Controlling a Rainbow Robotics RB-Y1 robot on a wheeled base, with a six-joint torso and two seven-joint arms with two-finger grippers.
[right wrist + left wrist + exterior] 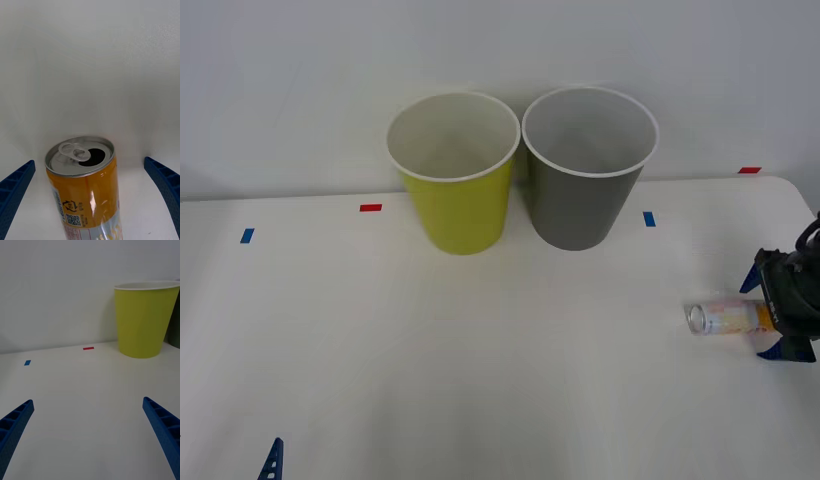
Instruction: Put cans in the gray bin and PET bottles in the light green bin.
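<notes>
Progress so far looks like basically zero, judging by how things lie. The can is on its side on the table at the right of the front view, a bit below mid-height, silver base pointing toward frame left, and nothing has gone into a bin that I can see.

The right gripper sits at the right edge of the front view, right at the can's top end. In the right wrist view its blue fingers are spread wide at the two lower corners with the can between them, not touched by either one. So the jaws are released and lined up around it, not clamped yet. My read is it's about to grab.

The gray bin is in the upper middle of the front view, just right of the light green bin, the two nearly touching at the rims. What shows of their insides looks pale and bare, though the bottoms are hidden.

The left gripper is parked at the lower left edge of the front view, and the left wrist view shows its fingers apart, holding nothing, with the light green bin at upper right.

Still to do: close on the can, lift, carry it up-left to the gray bin, drop. No PET bottle on the table in view, so the green bin may have nothing coming.
</notes>
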